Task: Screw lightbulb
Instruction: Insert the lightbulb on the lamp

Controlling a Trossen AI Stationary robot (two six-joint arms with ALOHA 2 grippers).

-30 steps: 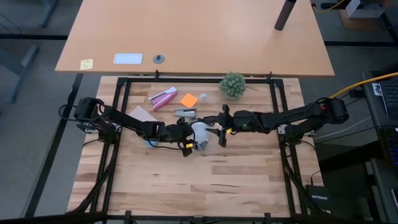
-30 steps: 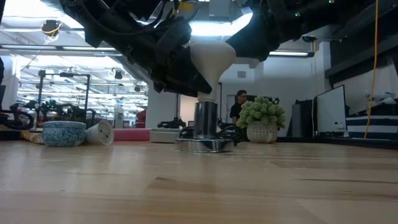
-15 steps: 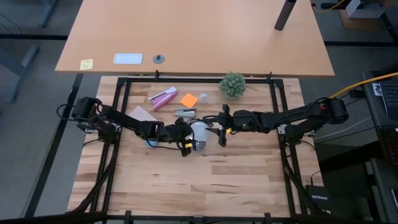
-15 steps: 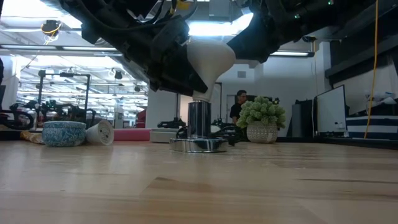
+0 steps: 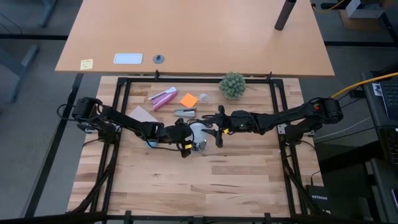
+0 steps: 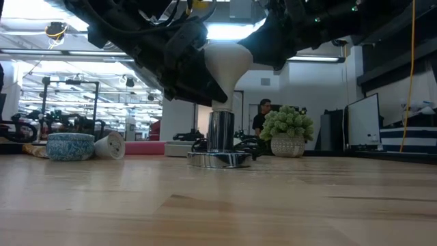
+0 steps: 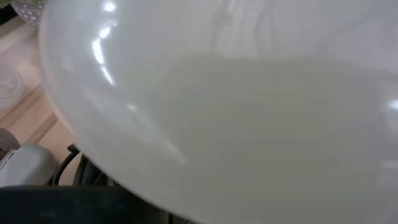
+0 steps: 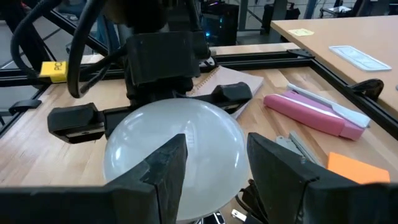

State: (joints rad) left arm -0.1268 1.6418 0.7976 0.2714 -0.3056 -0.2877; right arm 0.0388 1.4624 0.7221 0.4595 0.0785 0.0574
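Right gripper (image 5: 208, 130) advanced, jaws apart beside lightbulb (image 6: 227, 60); left gripper (image 5: 186, 138) grips lightbulb; threads hidden.

Table: my pale wooden slatted tabletop (image 5: 186, 180).
On it: shiny round metal socket (image 6: 219, 158), green plant ball (image 5: 232, 84), pink oblong case (image 5: 163, 98), orange square note (image 5: 188, 99).

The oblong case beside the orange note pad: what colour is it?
Pink with a white strip, the oblong case shows best in the right wrist view.

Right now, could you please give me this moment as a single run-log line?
step: screwing lightbulb into socket | left gripper: holding bulb's sides | right gripper: open, at the dome | bulb: upright above socket
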